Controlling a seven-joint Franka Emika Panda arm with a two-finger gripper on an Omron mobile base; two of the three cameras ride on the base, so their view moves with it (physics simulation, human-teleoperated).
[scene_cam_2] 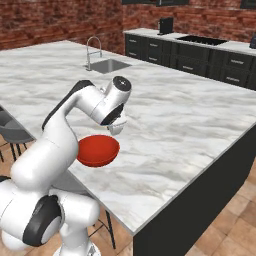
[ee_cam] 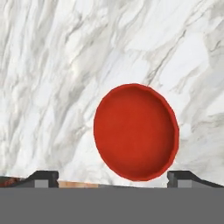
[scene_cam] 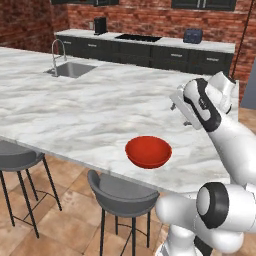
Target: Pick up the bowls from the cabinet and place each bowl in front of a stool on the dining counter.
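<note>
A glossy red bowl (scene_cam: 148, 151) (scene_cam_2: 98, 149) (ee_cam: 136, 131) stands upright on the white marble dining counter (scene_cam: 100, 110) (scene_cam_2: 190, 130), close to its near edge. Just below that edge stands a dark grey stool (scene_cam: 122, 192), directly in front of the bowl. My gripper (scene_cam: 181, 108) (scene_cam_2: 116, 128) (ee_cam: 113, 177) hangs above the bowl and a little to its right, pointing down, clear of it. It is open; in the hand view the two fingertips (ee_cam: 43, 177) stand wide apart with nothing between them.
A second stool (scene_cam: 17, 157) (scene_cam_2: 10, 131) stands further left along the counter edge. The steel sink (scene_cam: 72, 69) (scene_cam_2: 110, 65) and faucet (scene_cam: 56, 50) lie at the counter's far left. Black drawer units (scene_cam: 165, 55) line the brick back wall, with dark wall cabinets (scene_cam: 202, 4) above.
</note>
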